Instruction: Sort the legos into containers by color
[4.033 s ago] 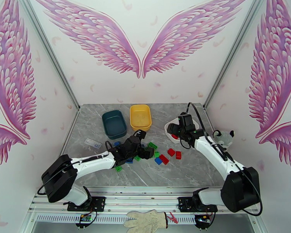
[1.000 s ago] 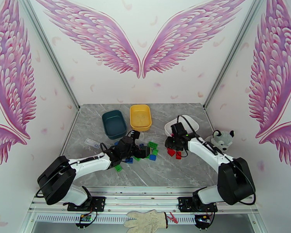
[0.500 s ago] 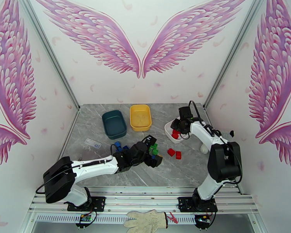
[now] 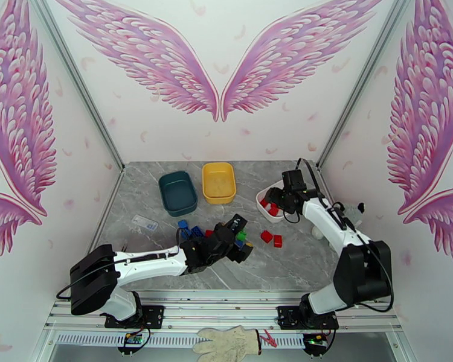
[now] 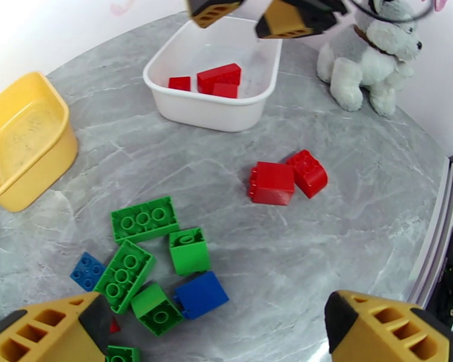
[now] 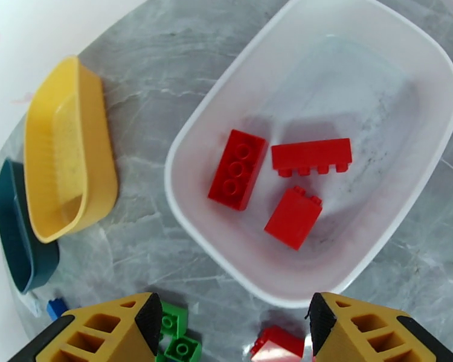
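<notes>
Red sorting is judged to be in hand: the right hand (image 6: 232, 327) is poised above the white tub (image 6: 173, 176), fingers parted and empty, three red legos (image 6: 237, 170) lying just beyond its fingertips. Two loose red legos (image 5: 273, 183) lie on the worktop (image 5: 347, 116) ahead of the left hand (image 5: 217, 330) (spread wide, empty, tilted over green legos (image 5: 144, 219)). A reach toward them and a clean pinch are called for next.

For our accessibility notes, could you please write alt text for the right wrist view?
A white tub holding three red Lego bricks lies just ahead of the open right gripper. A yellow tub and a dark teal tub sit at left; green bricks lie on the grey table.
</notes>
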